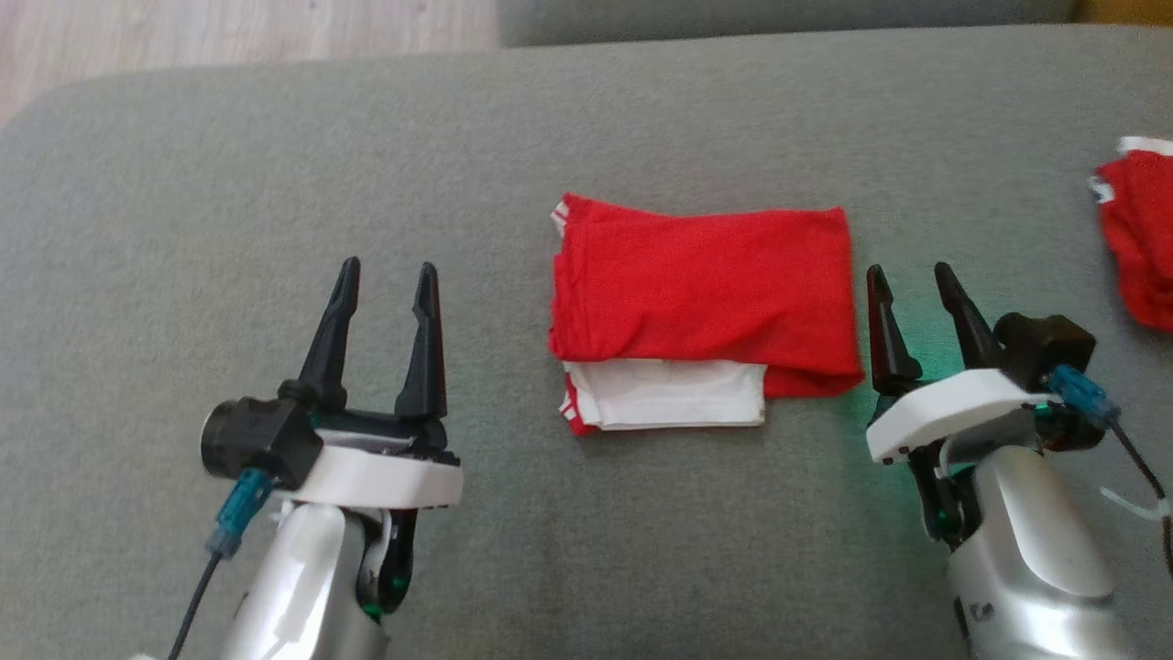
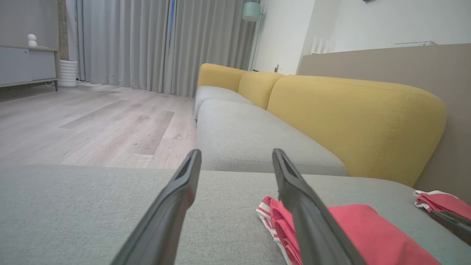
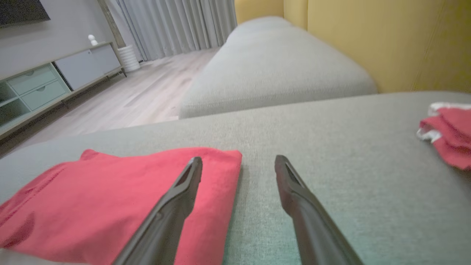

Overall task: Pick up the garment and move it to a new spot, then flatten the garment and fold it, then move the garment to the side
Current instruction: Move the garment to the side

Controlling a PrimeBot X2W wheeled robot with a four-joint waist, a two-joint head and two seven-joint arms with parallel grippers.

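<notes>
The red garment [image 1: 706, 293] lay folded in the middle of the grey sofa cushion [image 1: 183, 183] (a white layer showed at its near edge). The left tool [image 1: 388, 266] and right tool [image 1: 908, 268] stood wide open and empty either side, the right just beside it. A second red cloth [image 1: 1141, 238] lay far right.

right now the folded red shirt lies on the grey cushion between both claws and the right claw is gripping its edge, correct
Not quite: the right claw is open and grips nothing, just beside the folded red shirt, as the head view shows.
</notes>
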